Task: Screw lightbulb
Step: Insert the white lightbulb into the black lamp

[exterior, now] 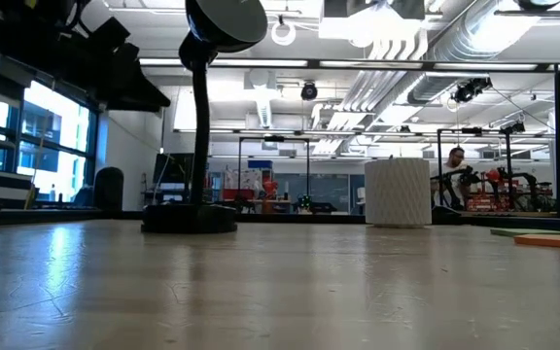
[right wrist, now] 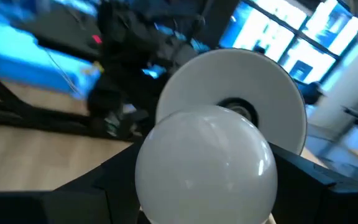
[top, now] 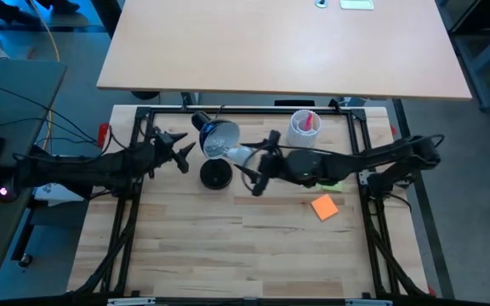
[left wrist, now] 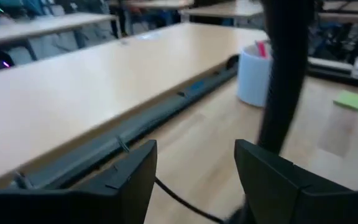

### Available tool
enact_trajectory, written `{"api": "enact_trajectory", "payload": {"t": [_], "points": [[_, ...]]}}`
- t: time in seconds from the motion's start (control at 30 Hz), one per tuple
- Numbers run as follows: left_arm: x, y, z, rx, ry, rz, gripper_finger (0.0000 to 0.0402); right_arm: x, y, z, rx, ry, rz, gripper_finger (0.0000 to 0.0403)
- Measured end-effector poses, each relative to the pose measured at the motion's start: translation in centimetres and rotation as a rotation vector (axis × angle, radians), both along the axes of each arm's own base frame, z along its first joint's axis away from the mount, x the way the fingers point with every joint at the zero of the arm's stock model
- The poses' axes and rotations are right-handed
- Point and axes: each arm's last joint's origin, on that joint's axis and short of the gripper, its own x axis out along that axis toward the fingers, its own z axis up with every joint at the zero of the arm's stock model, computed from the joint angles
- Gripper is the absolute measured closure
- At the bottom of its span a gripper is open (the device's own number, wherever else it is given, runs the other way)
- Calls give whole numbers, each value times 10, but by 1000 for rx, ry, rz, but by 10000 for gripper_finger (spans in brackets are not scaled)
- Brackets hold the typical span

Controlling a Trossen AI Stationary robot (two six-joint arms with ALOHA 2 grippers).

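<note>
Right hand (top: 247, 158) holds the lightbulb (right wrist: 205, 163) between its two fingers, round end toward the wrist camera, so the screw base points away, toward the lamp shade (right wrist: 232, 102). In the right wrist view the bulb sits just in front of the shade's white inside, where the dark socket (right wrist: 236, 107) shows behind it; holding it in line like this probably lets the base meet the socket squarely before any turning. Whether the base has already entered the socket is hidden by the bulb itself.

From above, the bulb (top: 238, 154) is at the mouth of the shade (top: 219, 138), above the lamp's round black foot (top: 216, 173) on the table (top: 228, 246).

Left hand (top: 181, 151) is beside the lamp on the other side, fingers (left wrist: 132, 177) parted with nothing between them. In its own view the lamp's dark neck (left wrist: 284, 74) stands close ahead, so it seems placed to steady the lamp while the bulb is turned.

A white cup (top: 304, 125) and an orange note (top: 324, 206) lie apart from the work.
</note>
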Motion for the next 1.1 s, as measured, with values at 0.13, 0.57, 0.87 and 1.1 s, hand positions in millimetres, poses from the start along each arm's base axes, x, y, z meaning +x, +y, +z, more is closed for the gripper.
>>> {"api": "enact_trajectory", "payload": {"t": [0.13, 0.57, 0.87, 1.1], "points": [[-1, 7, 11, 98, -53, 73, 203, 22, -4, 9, -10, 60, -74, 139], [-1, 20, 28, 238, -144, -141, 233, 51, -36, 1, 58, 92, -133, 139], [1, 10, 41, 238, -319, -354, 236, 53, -49, 6, 95, 23, -117, 139], [2, 1, 43, 194, -363, -417, 237, 54, -51, 8, 98, 1, -133, 139]]}}
